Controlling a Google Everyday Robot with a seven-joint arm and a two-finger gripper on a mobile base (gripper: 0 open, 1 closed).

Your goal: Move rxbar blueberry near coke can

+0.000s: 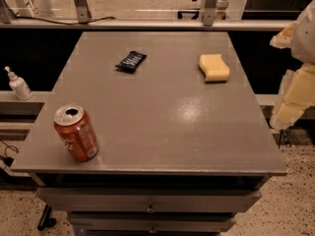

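Note:
The rxbar blueberry (pixel 131 61), a small flat dark navy bar with pale lettering, lies on the far middle-left of the grey table (pixel 162 127). The coke can (pixel 76 133), red-orange with a silver open top, stands upright near the table's front left corner. My gripper (pixel 294 100) shows as a pale blurred shape at the right edge of the view, beyond the table's right side and far from both the bar and the can. It holds nothing that I can see.
A yellow sponge (pixel 213 67) lies on the far right of the table. A small white pump bottle (pixel 18 85) stands on a ledge left of the table. Drawers (pixel 150 203) run below the table's front edge.

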